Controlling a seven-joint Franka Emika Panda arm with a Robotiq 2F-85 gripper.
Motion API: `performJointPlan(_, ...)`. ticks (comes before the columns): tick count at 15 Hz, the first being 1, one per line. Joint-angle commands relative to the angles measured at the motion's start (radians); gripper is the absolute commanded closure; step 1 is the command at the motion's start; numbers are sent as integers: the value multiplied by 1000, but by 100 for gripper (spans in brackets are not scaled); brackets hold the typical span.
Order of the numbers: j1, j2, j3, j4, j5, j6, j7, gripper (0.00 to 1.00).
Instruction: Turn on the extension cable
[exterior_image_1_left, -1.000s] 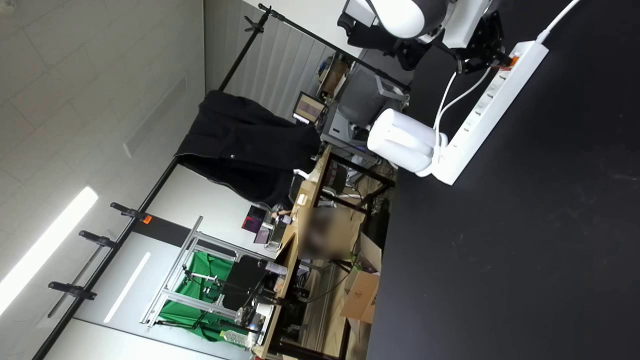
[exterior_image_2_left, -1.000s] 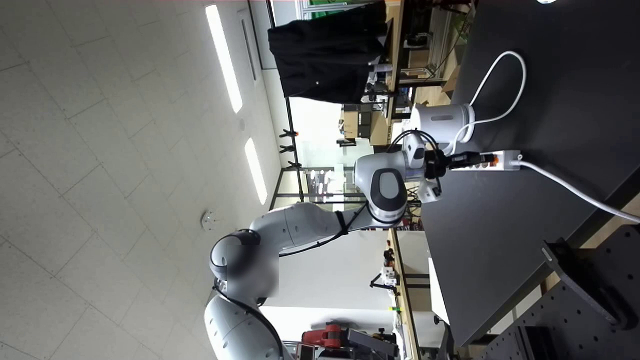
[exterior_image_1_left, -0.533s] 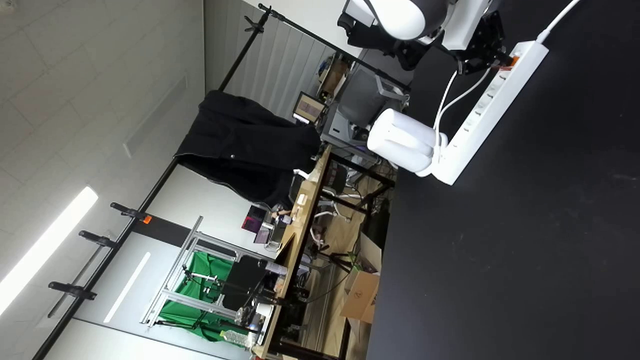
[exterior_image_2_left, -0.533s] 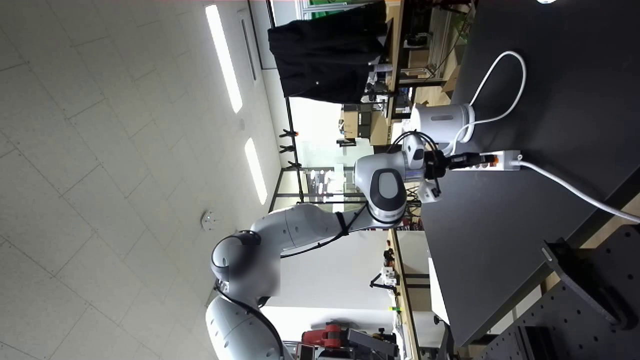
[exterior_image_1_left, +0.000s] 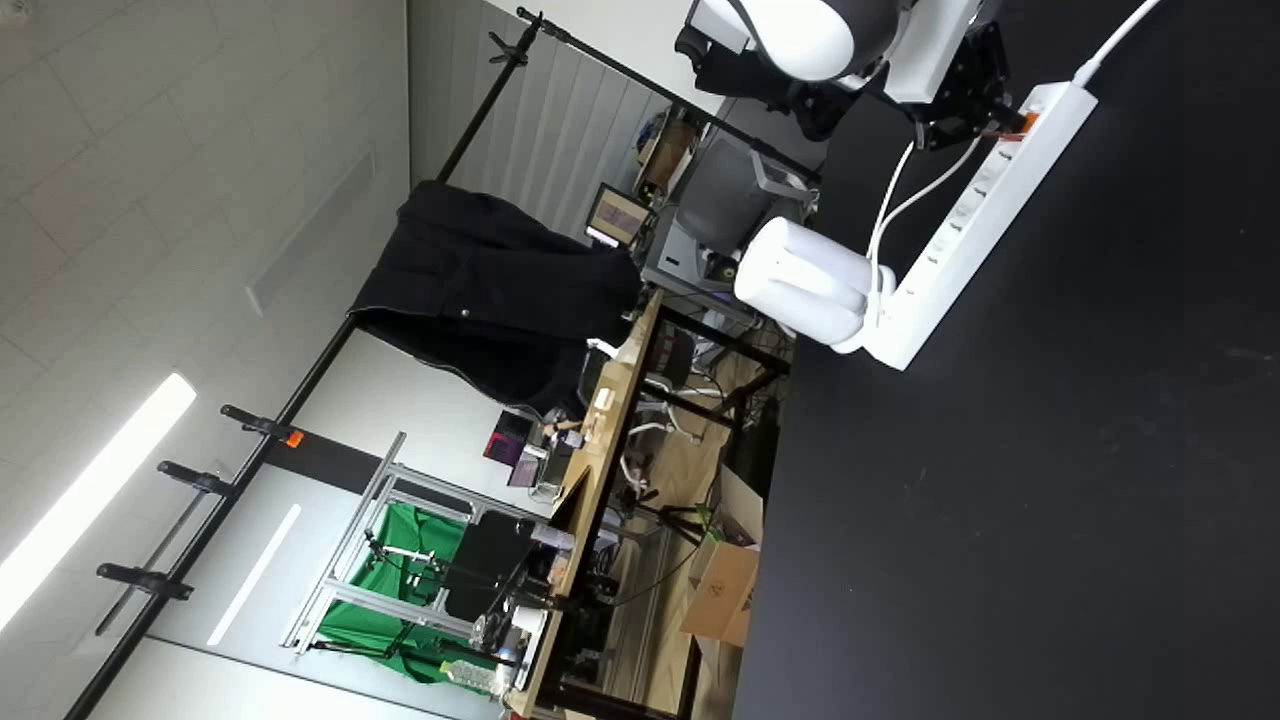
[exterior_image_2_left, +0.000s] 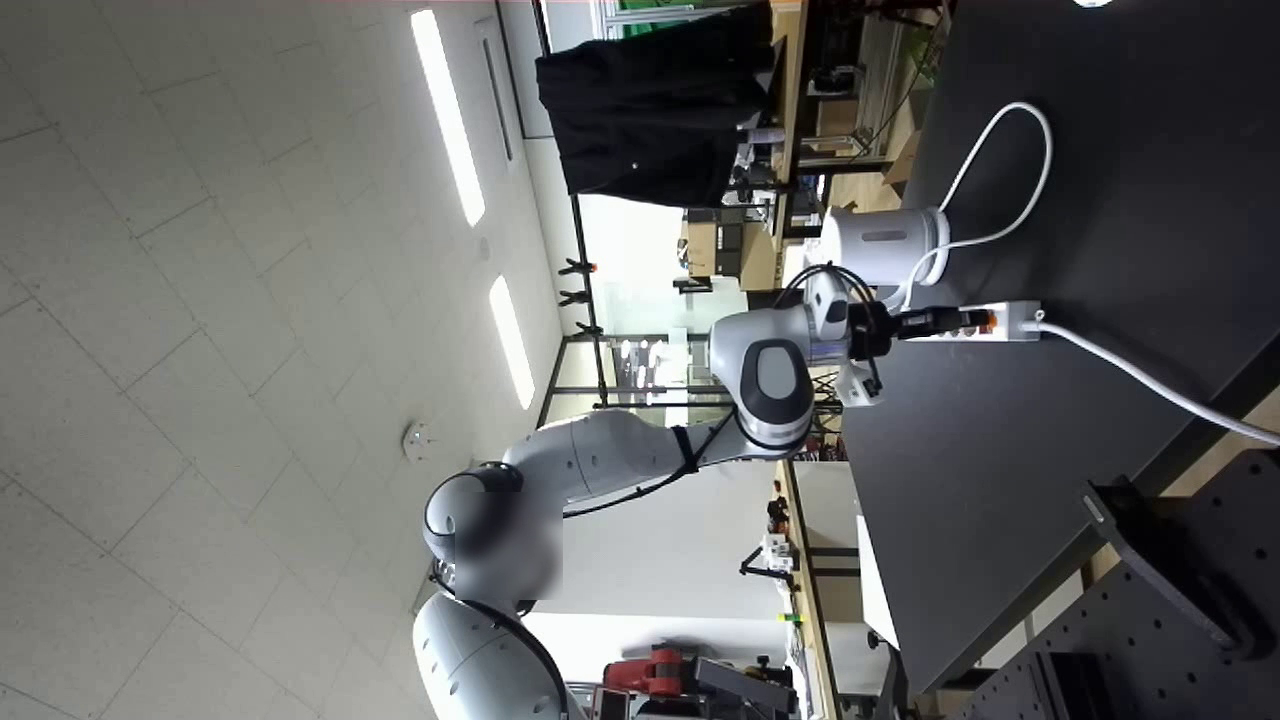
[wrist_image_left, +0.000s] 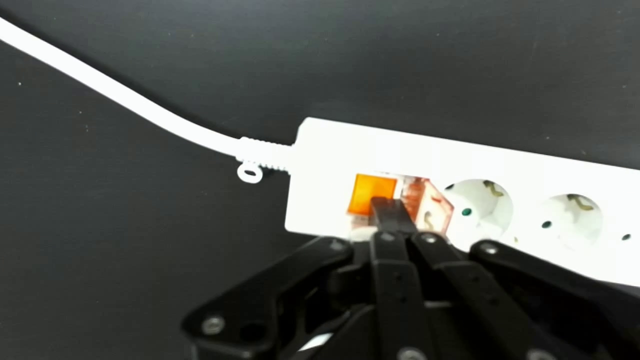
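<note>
Black jointed tool (wrist_image_left: 392, 206): fingers together, nothing gripped; tip over the edge of one square orange plastic switch (wrist_image_left: 372, 189), pressing or not, cannot tell. Switch near the corded end of one long, narrow white plastic power strip (wrist_image_left: 430, 157), on the speckled dark bench (wrist_image_left: 125, 260). Two round recessed sockets (wrist_image_left: 577, 225) plain in wrist view. One rounded white appliance (exterior_image_1_left: 800, 280) near strip's far end.
</note>
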Motion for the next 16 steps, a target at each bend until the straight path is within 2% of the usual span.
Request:
performJointPlan(1, 6, 1, 7, -15, 20, 29, 29, 100)
performJointPlan(7, -16, -3, 64, -95, 88, 263, 11, 100)
performJointPlan(16, 2, -1, 69, -127, 117, 297, 2, 100)
